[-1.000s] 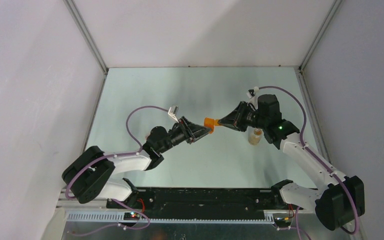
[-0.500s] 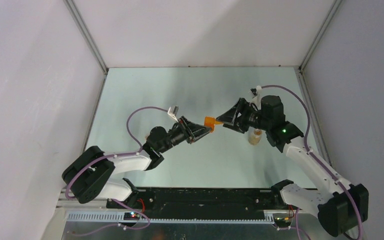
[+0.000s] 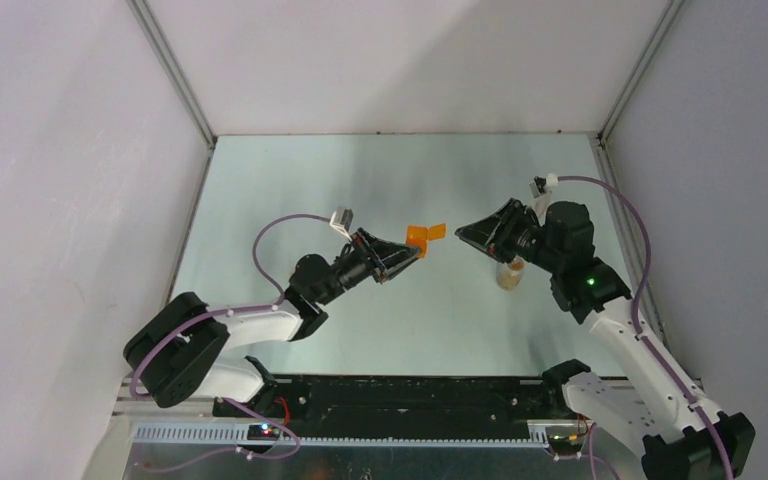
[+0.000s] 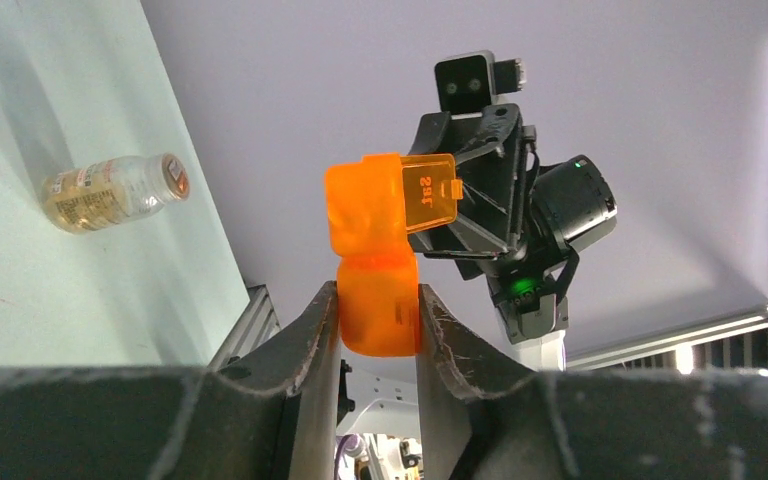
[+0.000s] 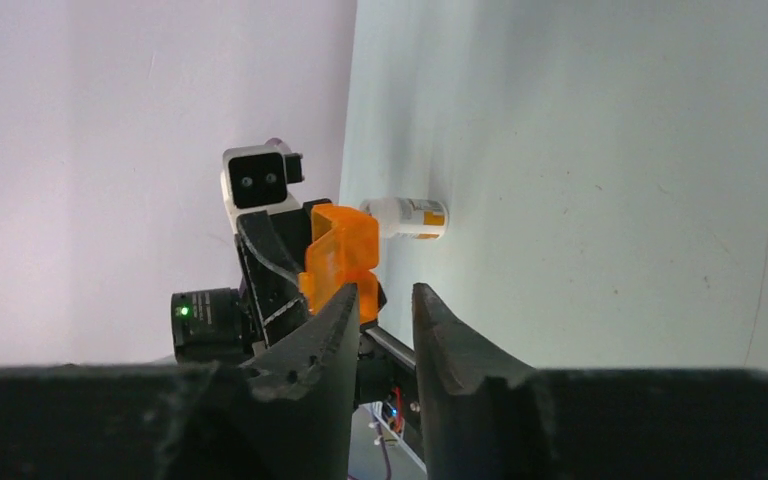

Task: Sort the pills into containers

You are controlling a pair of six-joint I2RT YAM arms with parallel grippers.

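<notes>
Right jaws backed off pill box [image 4: 375, 300]; left jaws clamp it

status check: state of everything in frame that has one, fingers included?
pill organizer: gripped, held off the table.
organizer lid: one flap flipped open.
left fingers: shut on the pill organizer.
right fingers: open, empty, clear of the organizer.
clear bottle: on the table, looks capped.
white bottle: on the table near the left arm; cap unclear.
</notes>
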